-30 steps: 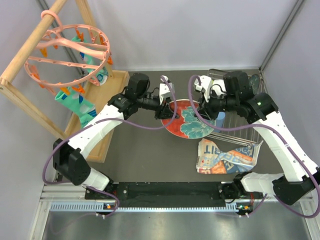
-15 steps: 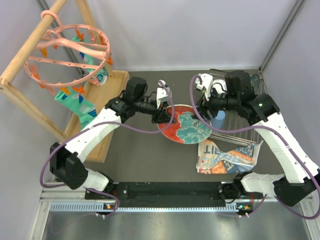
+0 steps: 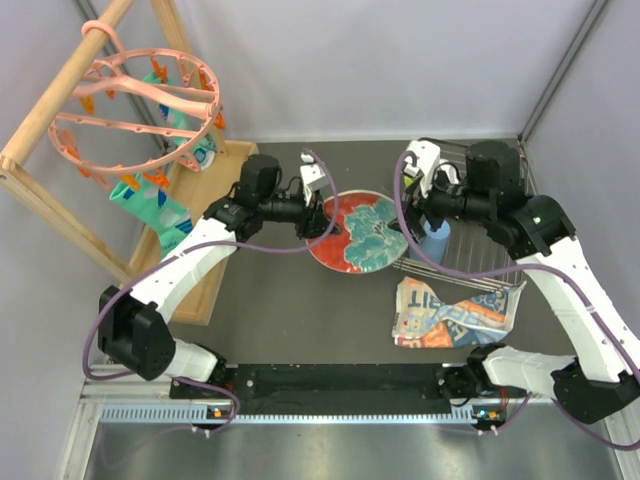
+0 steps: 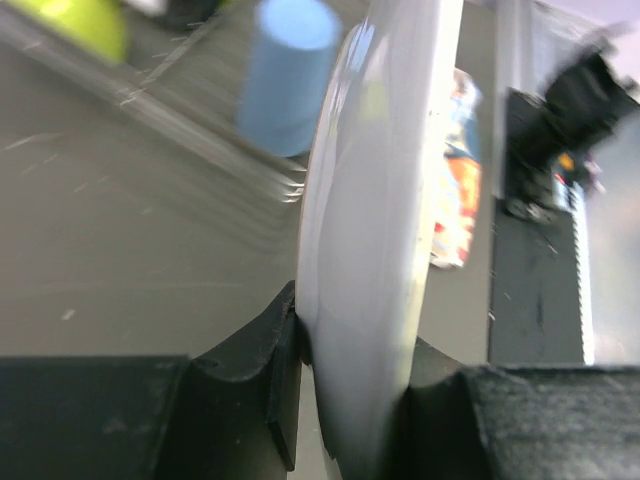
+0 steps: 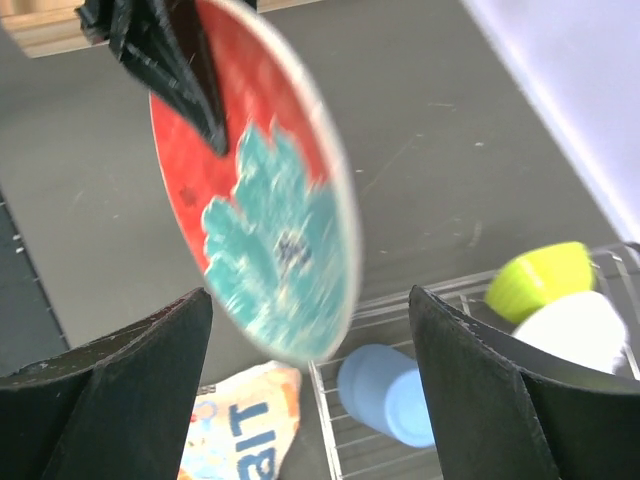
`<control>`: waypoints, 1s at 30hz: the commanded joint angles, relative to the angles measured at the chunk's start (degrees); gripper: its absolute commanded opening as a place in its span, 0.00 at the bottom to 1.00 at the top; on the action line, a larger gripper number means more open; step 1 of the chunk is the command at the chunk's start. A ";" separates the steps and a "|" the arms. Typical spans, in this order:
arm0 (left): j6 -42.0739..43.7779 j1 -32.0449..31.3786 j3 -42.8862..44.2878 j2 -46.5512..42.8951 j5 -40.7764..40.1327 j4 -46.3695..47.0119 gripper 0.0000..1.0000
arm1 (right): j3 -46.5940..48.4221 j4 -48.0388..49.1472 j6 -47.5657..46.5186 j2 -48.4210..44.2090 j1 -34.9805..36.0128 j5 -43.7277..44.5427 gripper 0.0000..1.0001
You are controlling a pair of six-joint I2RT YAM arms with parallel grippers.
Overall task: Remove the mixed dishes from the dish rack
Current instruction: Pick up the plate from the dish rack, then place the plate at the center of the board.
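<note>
Plate (image 3: 362,232), one of the mixed dishes, is clamped by its rim in my left pincer (image 3: 318,215). The left wrist view shows my two black fingers closed on either side of the plate's (image 4: 380,200) edge, one on the pale glossy underside and one on the face, with my left pincer (image 4: 355,350) at the bottom of the picture. The plate stands nearly on edge there. Its face is red with a large teal flower, and from above it looks tilted up toward the camera. My grip is on its left rim.

My right pincer (image 5: 308,300) is spread wide and has hold of nothing. Its two dark fingers frame the plate (image 5: 260,210) from farther back without touching it. From above, my right pincer (image 3: 413,215) sits just beside the plate's right rim.

The dish rack (image 3: 470,285) lies on the right side of the dark table (image 3: 270,300). The plate's right edge overlaps its left side in the overhead view. I cannot tell if they touch. A light blue cup (image 5: 385,395) stands upright in the rack. A lime-green piece (image 5: 540,275) and a white bowl (image 5: 575,330) sit farther along the wires.

A printed packet (image 3: 450,312) lies against the rack's near edge. A wooden frame (image 3: 60,100) with a pink clip ring (image 3: 140,110) stands far left.
</note>
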 commanded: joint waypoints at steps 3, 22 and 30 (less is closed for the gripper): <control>-20.59 7.56 -1.11 -1.15 -7.02 24.18 0.00 | 0.36 5.33 0.76 -3.57 -0.25 8.31 0.79; -56.89 13.46 -4.28 14.84 -10.29 48.08 0.00 | -3.77 7.27 2.26 -5.77 -4.56 7.53 0.79; -66.66 13.55 -0.06 27.49 -9.58 58.20 0.00 | -5.00 7.35 1.99 -6.30 -5.88 7.09 0.79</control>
